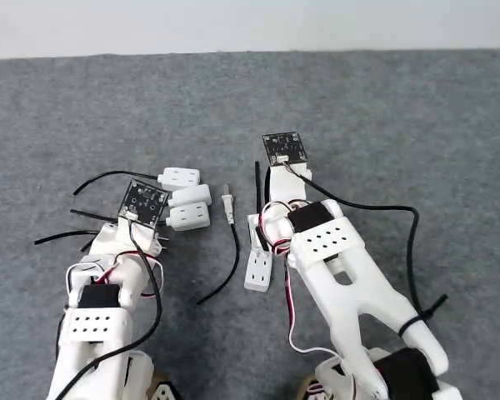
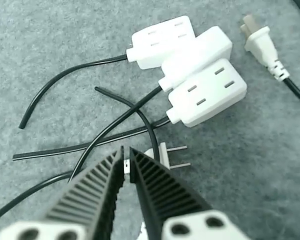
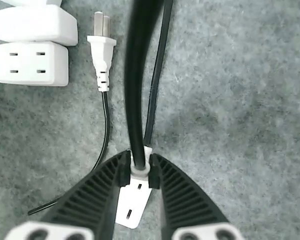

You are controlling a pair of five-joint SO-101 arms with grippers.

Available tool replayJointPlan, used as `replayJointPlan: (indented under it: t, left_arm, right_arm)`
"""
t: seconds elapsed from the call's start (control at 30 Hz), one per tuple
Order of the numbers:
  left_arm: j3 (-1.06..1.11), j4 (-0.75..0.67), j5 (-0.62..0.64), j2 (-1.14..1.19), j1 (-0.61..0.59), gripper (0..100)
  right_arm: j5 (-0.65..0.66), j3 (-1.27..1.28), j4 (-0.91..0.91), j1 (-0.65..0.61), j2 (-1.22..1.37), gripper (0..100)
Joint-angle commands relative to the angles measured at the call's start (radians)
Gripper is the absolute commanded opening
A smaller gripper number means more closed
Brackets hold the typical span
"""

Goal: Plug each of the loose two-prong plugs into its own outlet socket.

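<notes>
Lying beside the three clustered sockets (image 1: 187, 198), a two-prong plug (image 2: 172, 156) is right beside the closed left gripper (image 2: 126, 151); farther off, another plug is clamped by the right gripper (image 3: 139, 159).

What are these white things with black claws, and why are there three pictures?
They are two small robot arms with pincer grippers. One picture looks down on the table from above; the other two come from a camera on each arm's wrist. On the grey mat lie three white outlet sockets huddled together, loose black cords and a white two-prong plug. The right gripper pinches a second plug by its cord end. The left gripper is closed right beside a third plug; whether it grips it, I cannot tell.
</notes>
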Motion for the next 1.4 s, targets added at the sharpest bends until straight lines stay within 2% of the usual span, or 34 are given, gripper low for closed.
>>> replayJointPlan:
  t: [0.0,0.4,0.83,0.97,1.17,1.27,1.37]
  left_arm:
    - [-0.005,-0.032,0.006,-0.021,0.005,1]
    - [-0.005,-0.032,0.005,-0.021,0.003,1]
    - [-0.004,-0.032,0.005,-0.028,0.003,1]
    - [-0.002,-0.032,0.005,-0.028,0.003,1]
    - [-0.004,-0.028,0.005,-0.021,0.003,1]
    - [-0.008,-0.009,0.006,-0.021,0.003,1]
    - [-0.031,0.037,0.006,-0.02,0.008,1]
  right_arm:
    - [-0.009,-0.023,0.036,-0.03,-0.031,0.8]
    - [0.011,0.003,0.045,-0.035,-0.085,0.8]
    - [0.008,0.023,-0.044,0.018,0.117,0.8]
    - [0.009,0.1,-0.113,0.048,0.044,0.8]
    - [0.04,0.226,-0.154,0.053,-0.223,0.8]
    - [0.118,0.229,-0.116,0.111,-0.288,0.8]
    - [0.14,0.181,-0.065,0.243,-0.249,0.8]
